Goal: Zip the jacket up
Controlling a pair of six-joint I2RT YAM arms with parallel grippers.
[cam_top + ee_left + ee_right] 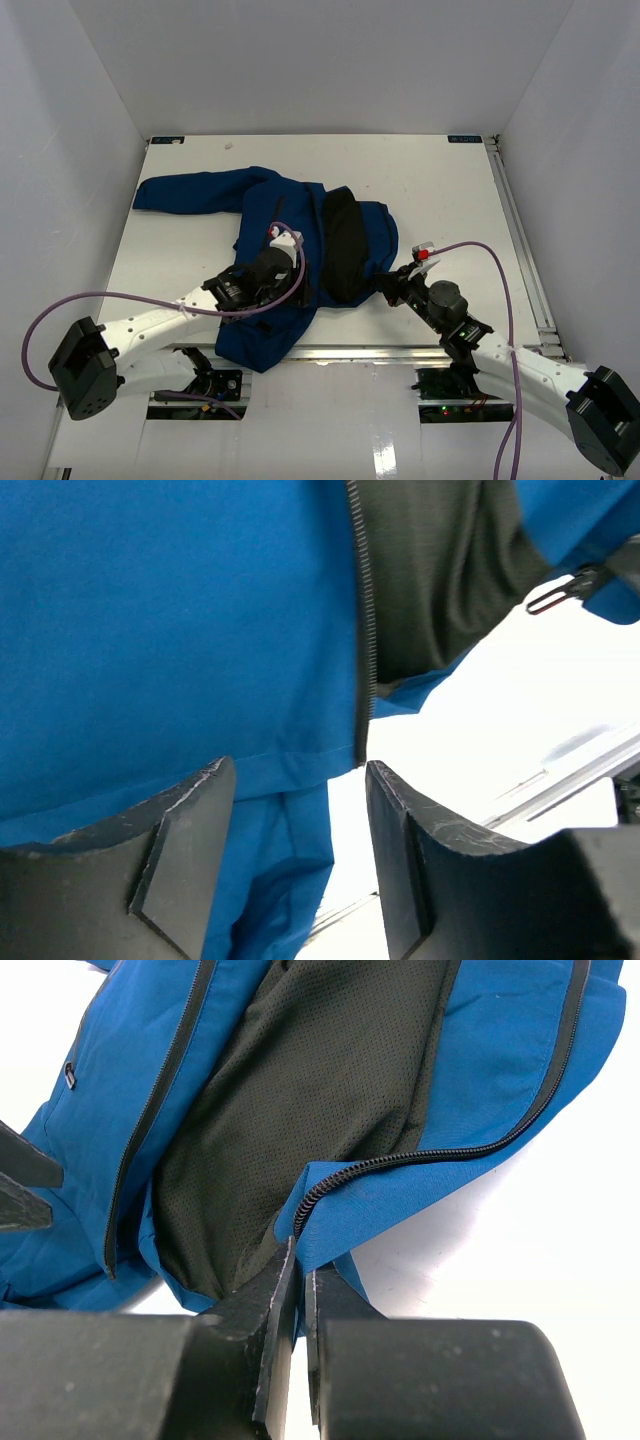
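White counter (450,200) noted, walled on the far, left and right sides; a metal rail (520,240) is seen along its right edge. One item is laid directly on it: a blue jacket (290,215), left of centre, unzipped, black lining (345,250) exposed. One sleeve (185,190) is stretched toward the far-left corner. The hem reaches just over the metal rail on the near side.

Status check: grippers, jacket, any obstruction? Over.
Left gripper open, at one zipper half's lower end. Right gripper shut on jacket hem by the other half. Jacket unzipped, lining showing. No obstruction seen.
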